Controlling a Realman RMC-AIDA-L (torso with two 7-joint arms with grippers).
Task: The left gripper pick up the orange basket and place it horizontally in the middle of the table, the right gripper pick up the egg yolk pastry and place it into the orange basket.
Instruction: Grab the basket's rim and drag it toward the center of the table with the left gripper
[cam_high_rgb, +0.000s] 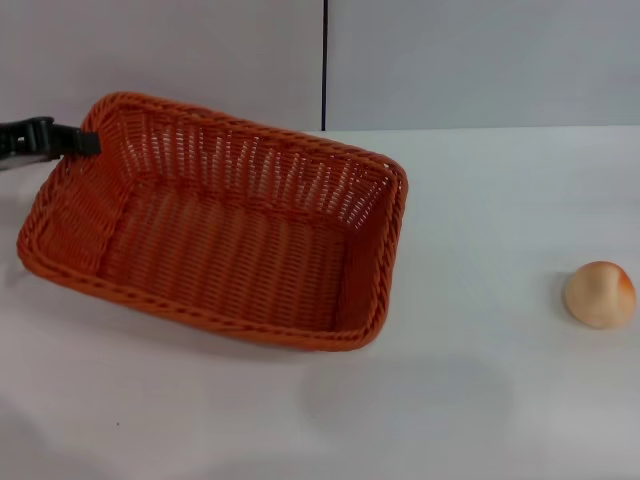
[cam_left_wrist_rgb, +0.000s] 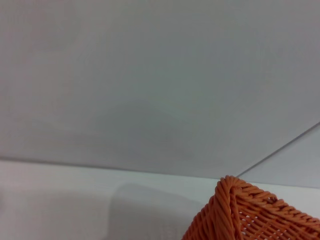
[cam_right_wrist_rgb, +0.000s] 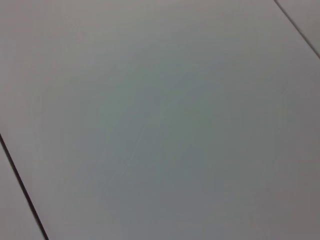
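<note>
The orange basket (cam_high_rgb: 225, 245) lies askew on the left half of the white table (cam_high_rgb: 480, 400), its long side running from far left to near right. My left gripper (cam_high_rgb: 88, 143) comes in from the left edge and is shut on the basket's rim at its far left end. One braided corner of the basket (cam_left_wrist_rgb: 245, 215) shows in the left wrist view. The egg yolk pastry (cam_high_rgb: 600, 294) sits alone on the table at the right edge, well apart from the basket. My right gripper is out of view; its wrist view shows only a grey surface.
A grey wall panel (cam_high_rgb: 470, 60) with a dark vertical seam (cam_high_rgb: 325, 60) stands along the table's far edge. White tabletop stretches between the basket and the pastry and along the near side.
</note>
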